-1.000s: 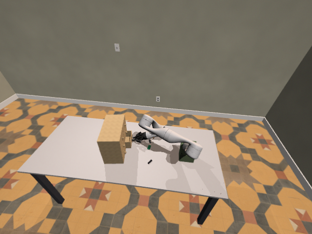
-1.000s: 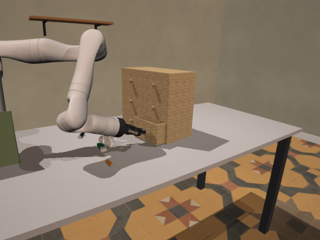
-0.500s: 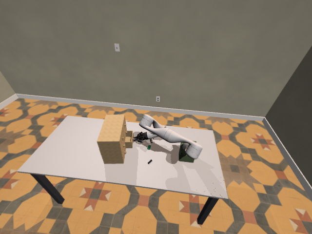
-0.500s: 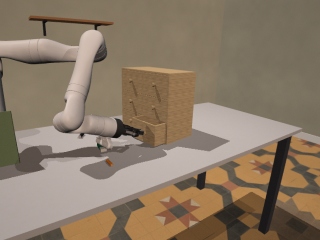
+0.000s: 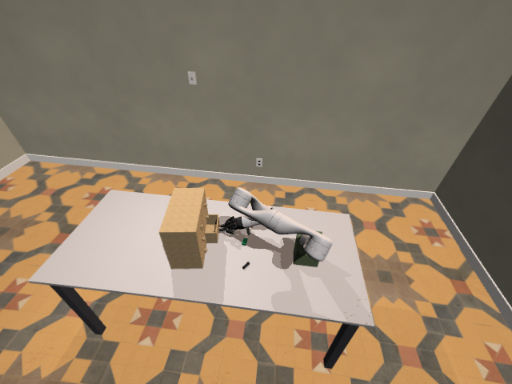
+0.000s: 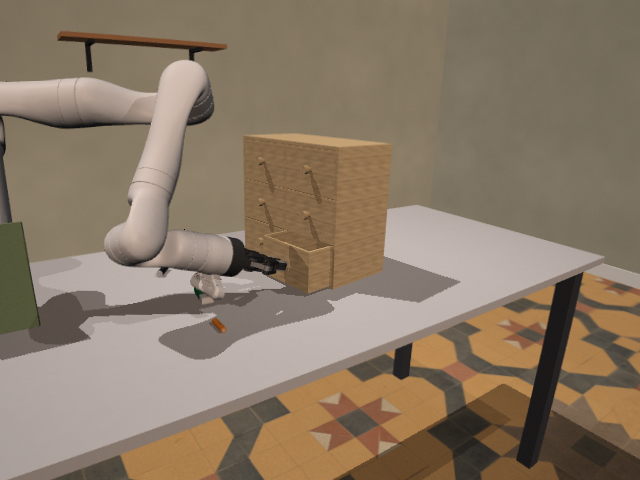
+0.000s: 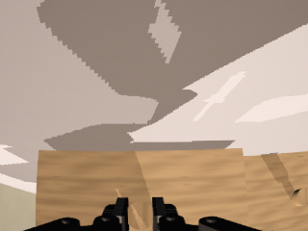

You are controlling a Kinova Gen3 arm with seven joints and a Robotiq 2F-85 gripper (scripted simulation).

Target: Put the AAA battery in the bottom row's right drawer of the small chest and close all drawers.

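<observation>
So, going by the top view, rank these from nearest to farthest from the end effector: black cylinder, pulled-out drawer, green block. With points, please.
1. Pulled-out drawer [image 5: 212, 238] [image 6: 320, 271] [image 7: 87, 168]: right at the fingertips.
2. Green block [image 5: 245, 242] [image 6: 197, 292]: on the table, beyond the drawer's front.
3. Black cylinder [image 5: 246, 265] [image 6: 162, 271]: nearer the table's lower edge.
</observation>
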